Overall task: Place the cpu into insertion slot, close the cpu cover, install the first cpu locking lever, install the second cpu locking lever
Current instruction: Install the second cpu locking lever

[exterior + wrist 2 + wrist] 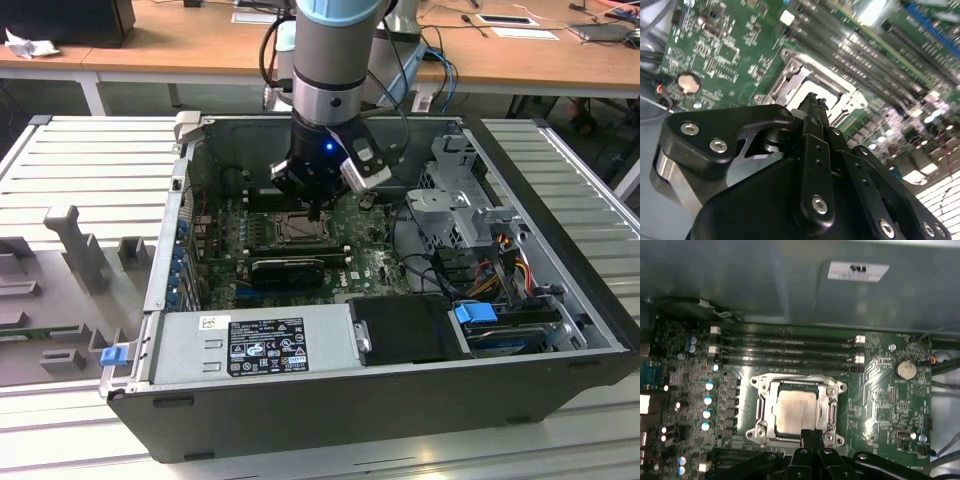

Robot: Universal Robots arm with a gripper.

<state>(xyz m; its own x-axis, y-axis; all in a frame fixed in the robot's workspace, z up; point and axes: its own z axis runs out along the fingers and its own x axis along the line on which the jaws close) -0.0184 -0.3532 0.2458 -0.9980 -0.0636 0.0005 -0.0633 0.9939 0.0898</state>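
Cpu [796, 411] in insertion slot [763, 412], just beyond fingers [811, 436]

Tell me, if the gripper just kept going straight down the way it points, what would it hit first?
Probably the silvery cpu cover at the socket's near edge; the gripper hangs just above it, though depth is unclear.

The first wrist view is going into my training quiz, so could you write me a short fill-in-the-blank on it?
1. The cpu lies inside the ____.
2. The cpu cover frames the chip, so it is ____.
3. The round silver coin battery sits on the green ____.

Missing words: insertion slot; closed; motherboard
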